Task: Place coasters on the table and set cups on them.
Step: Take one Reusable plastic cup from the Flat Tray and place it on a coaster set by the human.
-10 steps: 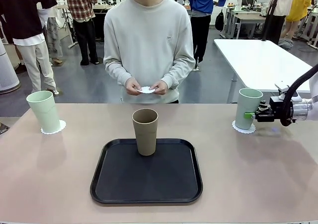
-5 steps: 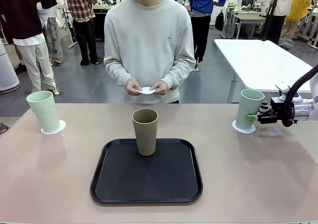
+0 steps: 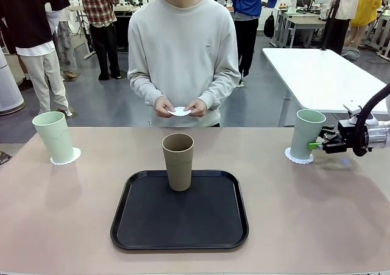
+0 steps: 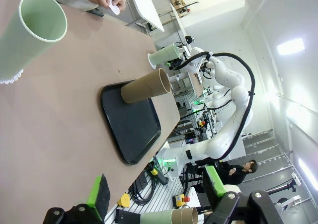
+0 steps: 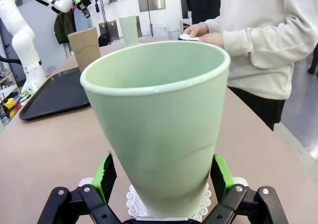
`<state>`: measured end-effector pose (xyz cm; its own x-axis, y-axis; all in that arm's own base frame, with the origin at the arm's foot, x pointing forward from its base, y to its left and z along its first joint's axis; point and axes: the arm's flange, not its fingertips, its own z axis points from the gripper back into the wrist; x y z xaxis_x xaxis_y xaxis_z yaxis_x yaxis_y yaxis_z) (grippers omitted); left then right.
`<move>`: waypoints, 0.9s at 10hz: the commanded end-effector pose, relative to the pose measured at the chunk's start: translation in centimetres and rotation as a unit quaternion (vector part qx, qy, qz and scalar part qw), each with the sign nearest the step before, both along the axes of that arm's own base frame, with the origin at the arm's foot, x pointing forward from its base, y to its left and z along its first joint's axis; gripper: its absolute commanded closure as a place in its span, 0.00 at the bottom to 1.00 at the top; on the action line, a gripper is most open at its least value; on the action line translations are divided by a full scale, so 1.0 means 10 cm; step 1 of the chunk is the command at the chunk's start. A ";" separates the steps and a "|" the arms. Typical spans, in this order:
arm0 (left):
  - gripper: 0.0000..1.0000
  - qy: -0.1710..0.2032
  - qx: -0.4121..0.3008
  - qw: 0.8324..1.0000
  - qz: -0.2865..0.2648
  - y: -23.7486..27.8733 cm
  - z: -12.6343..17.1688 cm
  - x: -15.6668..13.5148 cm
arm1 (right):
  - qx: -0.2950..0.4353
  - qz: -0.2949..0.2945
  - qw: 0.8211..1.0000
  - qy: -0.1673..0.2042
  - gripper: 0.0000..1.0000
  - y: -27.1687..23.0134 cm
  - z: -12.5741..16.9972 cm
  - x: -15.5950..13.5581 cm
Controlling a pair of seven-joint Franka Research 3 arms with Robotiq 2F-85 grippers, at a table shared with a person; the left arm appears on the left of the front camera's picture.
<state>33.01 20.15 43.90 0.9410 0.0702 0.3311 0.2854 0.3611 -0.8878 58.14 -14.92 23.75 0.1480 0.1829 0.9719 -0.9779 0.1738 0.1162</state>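
Right gripper [image 3: 315, 145] fingers spread, gripping nothing; mint cup [image 3: 304, 133] seated on coaster [image 3: 298, 158] (frame right). Next: last coaster [image 3: 180, 111] down, brown cup [image 3: 178, 161] onto it.

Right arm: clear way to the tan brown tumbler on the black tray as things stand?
Likely yes, once clear of the pale mint green tumbler that the open right gripper straddles. The tan brown tumbler stands alone on the black tray, with nothing standing between.

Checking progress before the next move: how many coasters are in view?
3. Left coaster under the left cup, right coaster under the right cup, third coaster in the person's hands. The tan cup stands straight on the tray.
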 end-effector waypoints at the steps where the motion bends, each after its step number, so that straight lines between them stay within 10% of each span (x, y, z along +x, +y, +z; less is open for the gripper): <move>1: 0.00 -0.002 -0.005 1.000 0.004 0.01 0.02 0.00 | -0.019 -0.004 1.000 0.013 0.00 -0.06 0.08 -0.01; 9: 0.00 -0.002 -0.005 1.000 0.004 0.01 0.02 0.00 | -0.126 -0.107 0.984 0.067 0.00 -0.39 0.57 -0.45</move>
